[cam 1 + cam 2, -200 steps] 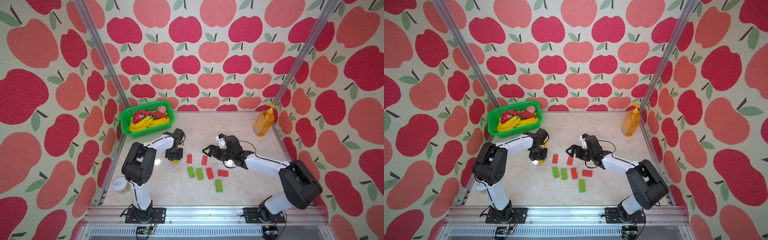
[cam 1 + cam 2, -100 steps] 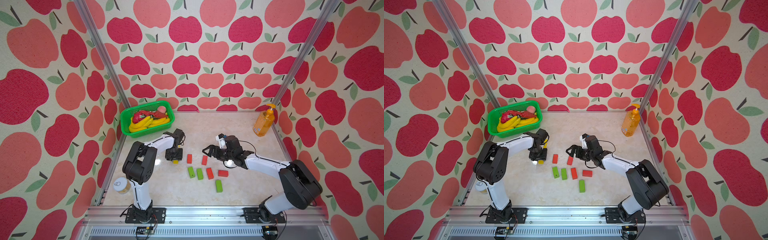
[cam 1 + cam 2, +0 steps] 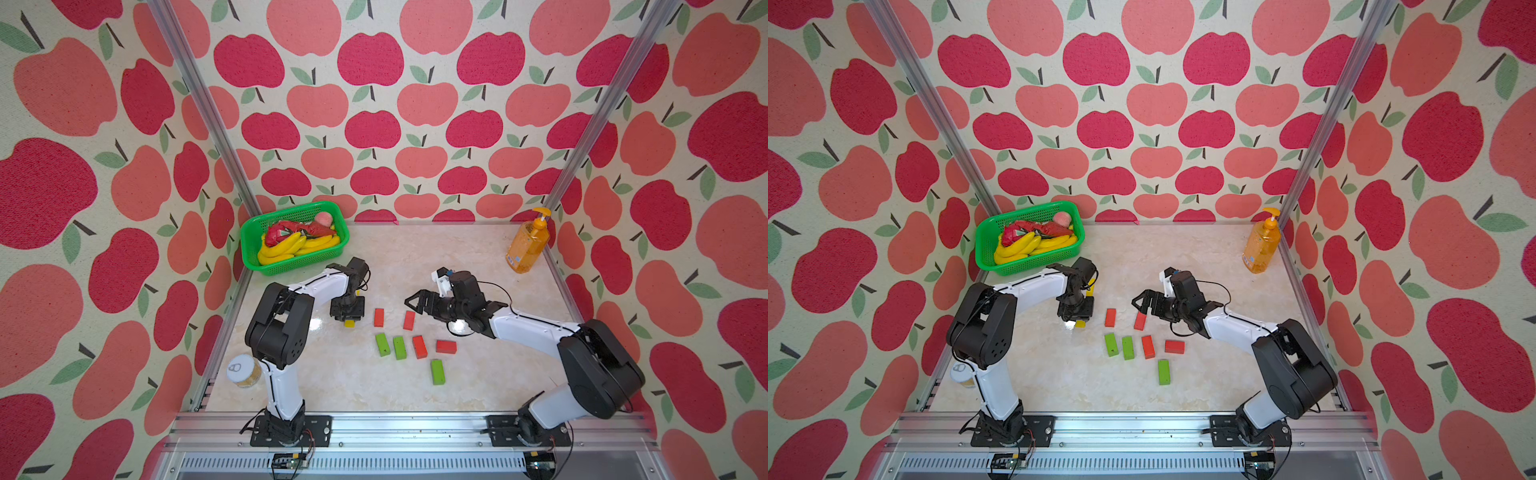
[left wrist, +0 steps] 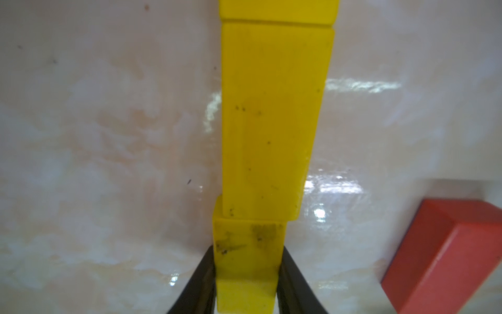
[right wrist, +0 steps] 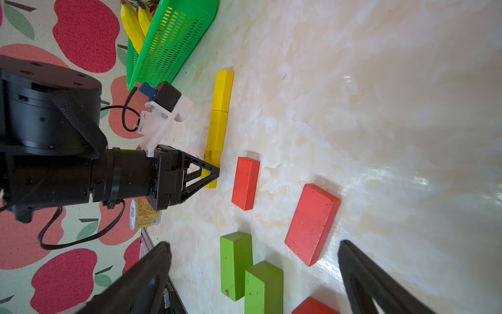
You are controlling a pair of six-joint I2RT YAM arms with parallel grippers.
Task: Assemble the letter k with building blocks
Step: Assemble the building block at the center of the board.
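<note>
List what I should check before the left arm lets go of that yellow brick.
1. Grip: left gripper fingers against both sides of the near yellow brick: ok.
2. Alignment: that brick sits slightly sideways of the middle yellow brick: not ok.
3. Seam between the middle and the far yellow brick closed: ok.
4. Bystander: right gripper open, holding nothing: ok.
5. Clearance: red brick lies apart from the near yellow brick: ok.

1. The tabletop [image 3: 415, 257] is glossy, marble-look, catching glare.
2. The yellow bricks [image 4: 271, 122] look matt and smooth, with dirt smudges.
3. A red brick [image 5: 312, 223] is matt and speckled.
4. The basket [image 5: 173, 40] is shiny perforated plastic.
5. The rails [image 3: 395, 424] are dull metal.
6. The walls [image 3: 374, 124] look rough, like cloth.
</note>
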